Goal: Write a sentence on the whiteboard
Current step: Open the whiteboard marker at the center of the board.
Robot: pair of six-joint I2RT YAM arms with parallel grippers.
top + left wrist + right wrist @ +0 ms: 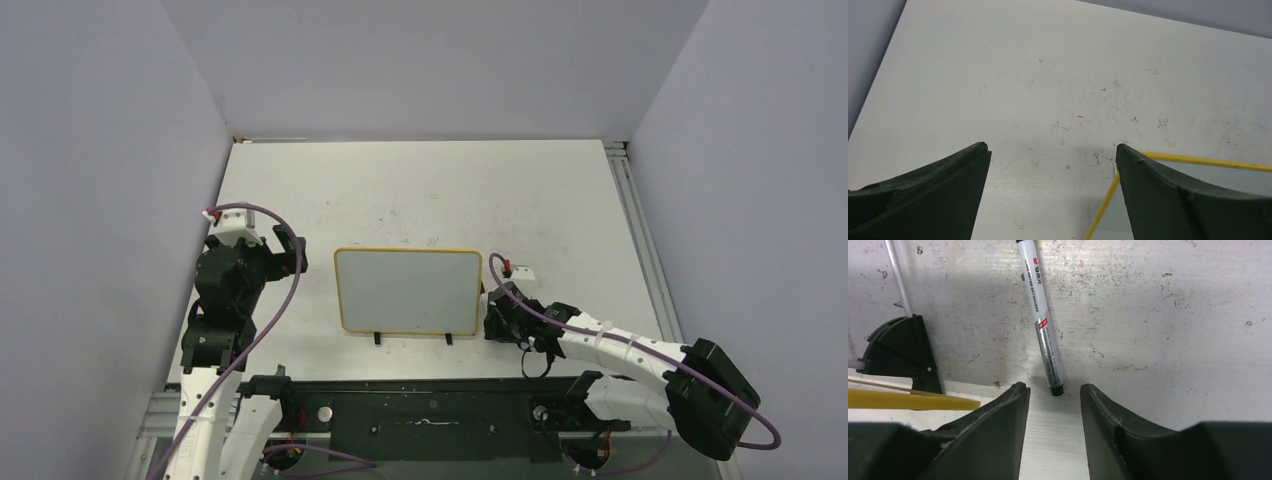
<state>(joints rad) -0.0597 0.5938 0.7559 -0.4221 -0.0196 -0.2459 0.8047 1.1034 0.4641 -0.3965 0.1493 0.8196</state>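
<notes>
Your whiteboard point(407, 291) sits near the middle of the tabletop point(430, 180), between your 2 arms. One long side of its yellow frame faces the arm bases, and its 2 black feet point(377, 338) are on that near edge. From above you cannot tell whether it lies flat or leans back.

Your right hand point(1053, 386) is low over the tabletop, just off the board's near right corner. Its fingers point(998, 415) are partly spread with a clear gap and pinch nothing. A grey marker point(1044, 325) with a red label lies on the tabletop straight ahead of that hand, pointing away from it. Its black end rests right at the mouth of the gap, touching neither finger. In the right wrist view, 1 foot and a strip of yellow frame show to the left of the marker, apart from it.

Your left hand point(1052, 146) hovers beside the board's far left corner, fingers spread wide, holding nothing. Its wrist view shows that yellow corner just past the right finger point(1173, 200).
</notes>
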